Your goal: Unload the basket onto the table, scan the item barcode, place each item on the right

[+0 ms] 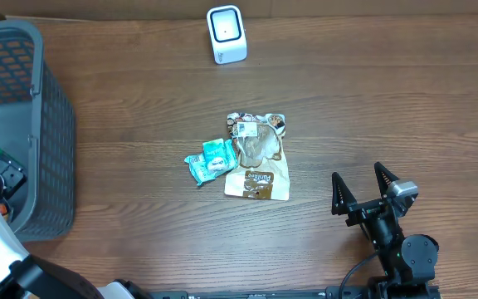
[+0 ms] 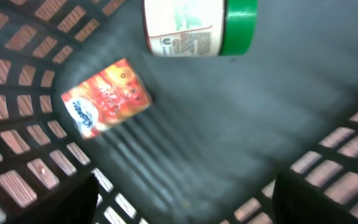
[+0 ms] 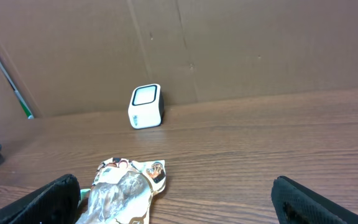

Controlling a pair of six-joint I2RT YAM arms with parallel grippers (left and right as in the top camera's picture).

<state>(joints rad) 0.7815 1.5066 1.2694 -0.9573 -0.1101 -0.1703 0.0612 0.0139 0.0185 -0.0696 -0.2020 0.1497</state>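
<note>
The brown wood-grain worktop [image 1: 388,100] carries a grey plastic lattice basket [image 1: 52,124] at its left edge. The left claw [image 2: 185,202] hangs inside the basket, fingers spread wide with nothing between them. The right claw [image 1: 358,176] is raised at the near right, also spread and empty.

Mid-worktop lie a beige-and-brown printed foil pouch [image 1: 258,162] and, touching its left side, a small teal wrapper [image 1: 210,159]. The white box-shaped barcode scanner [image 1: 226,34] stands well beyond them at the far edge.

On the basket floor rest a white tub with a green lid [image 2: 197,25] and an orange-red flat packet [image 2: 107,98], near each other but apart. The wrist view is blurred, so the packet is only probably the item aimed at.

For a clean pick, centre the fingers across the packet's narrow width and descend clear of the basket wall. Grip so that a printed face stays uncovered for the scanner.
</note>
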